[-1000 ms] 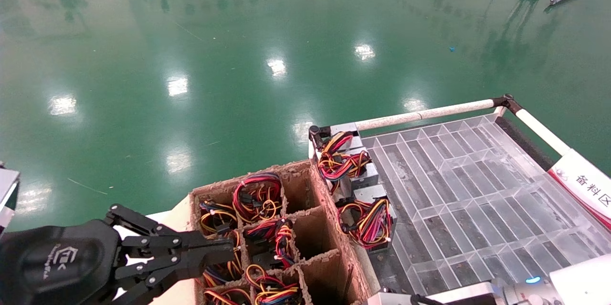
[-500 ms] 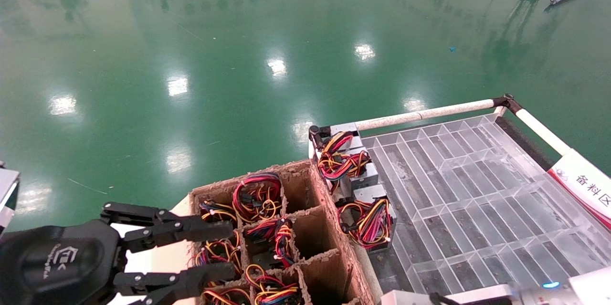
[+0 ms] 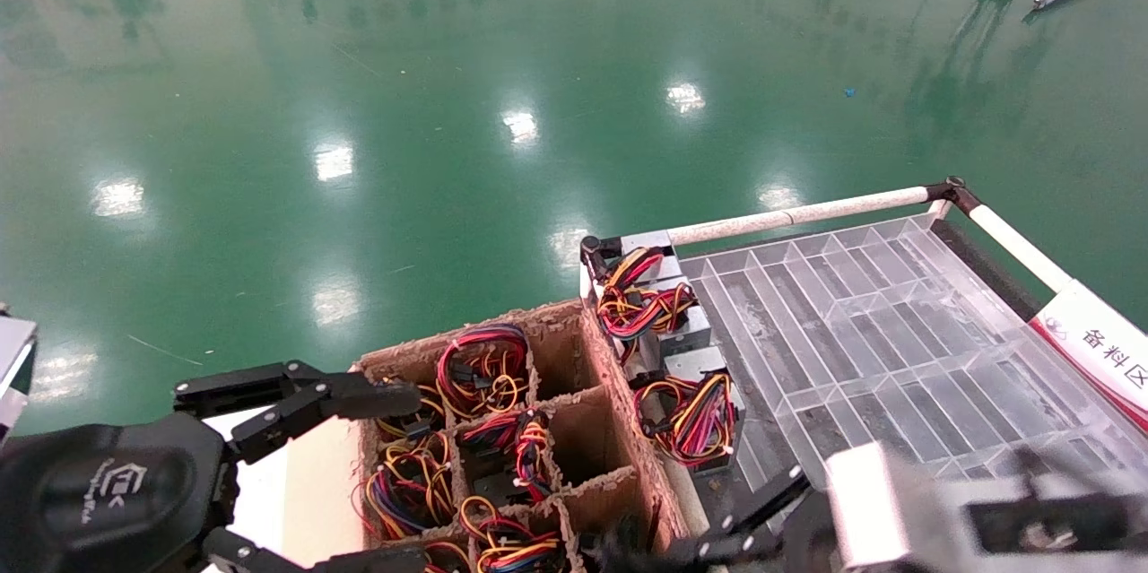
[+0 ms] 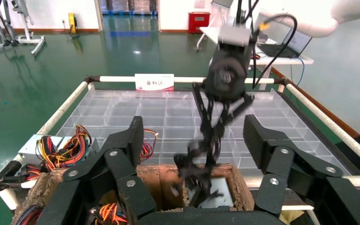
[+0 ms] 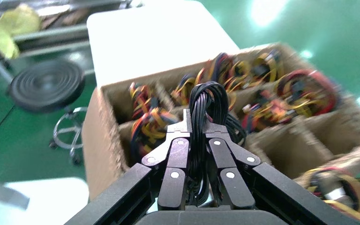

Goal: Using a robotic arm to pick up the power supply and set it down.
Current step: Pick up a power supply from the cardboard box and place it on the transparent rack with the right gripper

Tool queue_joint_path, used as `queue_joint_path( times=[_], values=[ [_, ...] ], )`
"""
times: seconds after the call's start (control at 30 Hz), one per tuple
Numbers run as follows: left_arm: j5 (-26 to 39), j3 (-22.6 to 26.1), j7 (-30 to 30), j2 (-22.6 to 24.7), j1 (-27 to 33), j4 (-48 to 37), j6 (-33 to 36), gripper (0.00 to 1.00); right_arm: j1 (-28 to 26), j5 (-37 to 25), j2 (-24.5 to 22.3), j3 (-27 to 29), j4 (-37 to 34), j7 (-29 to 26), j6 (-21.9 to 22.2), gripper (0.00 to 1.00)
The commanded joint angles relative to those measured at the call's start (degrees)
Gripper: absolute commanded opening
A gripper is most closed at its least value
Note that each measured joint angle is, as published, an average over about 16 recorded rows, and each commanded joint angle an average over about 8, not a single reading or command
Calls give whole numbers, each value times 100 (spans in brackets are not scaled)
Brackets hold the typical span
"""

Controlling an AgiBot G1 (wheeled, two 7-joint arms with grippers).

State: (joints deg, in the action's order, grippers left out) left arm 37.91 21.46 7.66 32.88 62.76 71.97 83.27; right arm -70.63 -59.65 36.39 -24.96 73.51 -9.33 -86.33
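My right gripper (image 5: pixel 198 123) is shut on a thick bundle of black cables (image 5: pixel 200 101). In the left wrist view that gripper (image 4: pixel 201 176) is above the end cell of the cardboard box, where the silver-grey power supply (image 4: pixel 224 191) shows under the cables. The right robotic arm (image 3: pixel 906 501) is blurred at the bottom right of the head view, its gripper (image 3: pixel 646 546) over the box's near right corner. My left gripper (image 3: pixel 404 479) hovers at the box's left side. It is open wide, with nothing between its fingers (image 4: pixel 132 152).
The divided cardboard box (image 3: pixel 619 376) holds several units with red, yellow and orange wires (image 3: pixel 480 367). Two grey boxes with coloured wires (image 3: pixel 691 416) lie in the clear compartment tray (image 3: pixel 897 331) to its right. A white rail (image 3: pixel 807 214) and a sign (image 3: pixel 1103 349) border the tray.
My left gripper went from shut to wide open. The right arm rose at the near corner of the cardboard box.
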Motion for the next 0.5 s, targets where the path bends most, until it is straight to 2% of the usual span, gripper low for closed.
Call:
queue_joint_path(
  times=[0.03, 0.27, 0.5],
  values=[
    [0, 0, 0, 0, 0, 0, 0, 100, -13, 258, -102, 142, -62, 53, -36, 0],
    [0, 0, 0, 0, 0, 0, 0, 100, -205, 1032, -265, 599, -461, 244, -132, 0],
    [0, 0, 0, 0, 0, 0, 0, 100, -628, 1252, -465, 815, -734, 379, -269, 0]
  ],
)
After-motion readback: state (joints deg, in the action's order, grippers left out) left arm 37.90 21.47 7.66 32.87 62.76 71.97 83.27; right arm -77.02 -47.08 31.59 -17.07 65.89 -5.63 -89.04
